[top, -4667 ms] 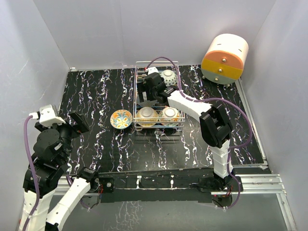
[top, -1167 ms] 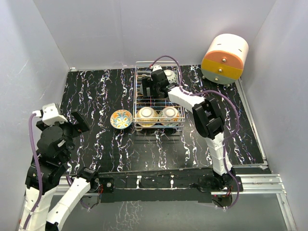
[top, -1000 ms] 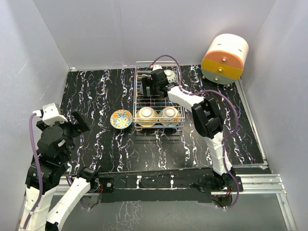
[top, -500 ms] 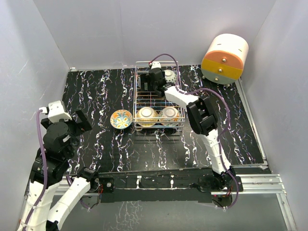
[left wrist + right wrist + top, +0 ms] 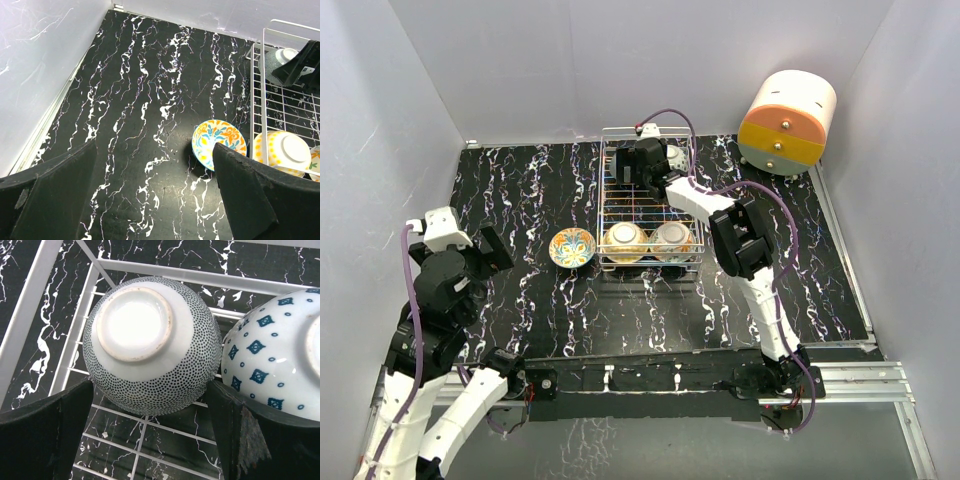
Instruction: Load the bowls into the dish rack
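Right gripper (image 5: 150,440), jaws wide apart astride an upturned dotted bowl (image 5: 150,345) in the far-left corner of the dish rack (image 5: 30,290). Left gripper (image 5: 155,195), jaws open, empty; orange-floral bowl (image 5: 219,142) on tabletop (image 5: 135,100) just left of rack.

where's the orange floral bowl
Top view: the orange-floral ceramic bowl sits on the black marbled table, just left of the silver wire dish rack.

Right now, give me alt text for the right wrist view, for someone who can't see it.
An upside-down dotted bowl sits in the wire rack between the right gripper's two dark fingers; whether they grip it is unclear. A second bowl with blue diamonds, also upturned, sits beside it at the right edge, black marbled table beneath.
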Robot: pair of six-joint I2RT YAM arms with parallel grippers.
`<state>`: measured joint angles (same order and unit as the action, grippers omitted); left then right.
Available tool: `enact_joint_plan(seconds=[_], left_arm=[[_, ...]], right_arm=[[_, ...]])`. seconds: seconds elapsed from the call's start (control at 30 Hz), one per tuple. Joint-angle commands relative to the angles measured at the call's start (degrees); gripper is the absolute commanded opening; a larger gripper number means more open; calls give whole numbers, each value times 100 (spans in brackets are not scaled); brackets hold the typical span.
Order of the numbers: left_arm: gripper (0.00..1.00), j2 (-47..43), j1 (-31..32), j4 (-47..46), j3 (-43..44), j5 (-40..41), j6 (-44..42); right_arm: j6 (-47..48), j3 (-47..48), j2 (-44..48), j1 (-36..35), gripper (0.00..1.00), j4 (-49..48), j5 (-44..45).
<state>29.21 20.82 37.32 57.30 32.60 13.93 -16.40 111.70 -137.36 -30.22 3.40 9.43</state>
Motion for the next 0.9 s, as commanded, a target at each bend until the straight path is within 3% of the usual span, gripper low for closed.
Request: enact_joint_plan(seconds=[0.0, 0.43, 0.7, 0.87], left_arm=[[97, 73, 20, -117, -8, 73, -62], [97, 95, 21, -159, 149, 26, 85], [97, 39, 17, -41, 922, 132, 128], [97, -291, 19, -39, 1494, 394, 238]], right_arm=[[35, -120, 286, 18, 100, -361, -234], [590, -2213, 2561, -455, 100, -563, -475], [982, -3190, 3919, -1406, 100, -323, -1137], [1184, -3376, 4022, -2190, 100, -298, -1438]])
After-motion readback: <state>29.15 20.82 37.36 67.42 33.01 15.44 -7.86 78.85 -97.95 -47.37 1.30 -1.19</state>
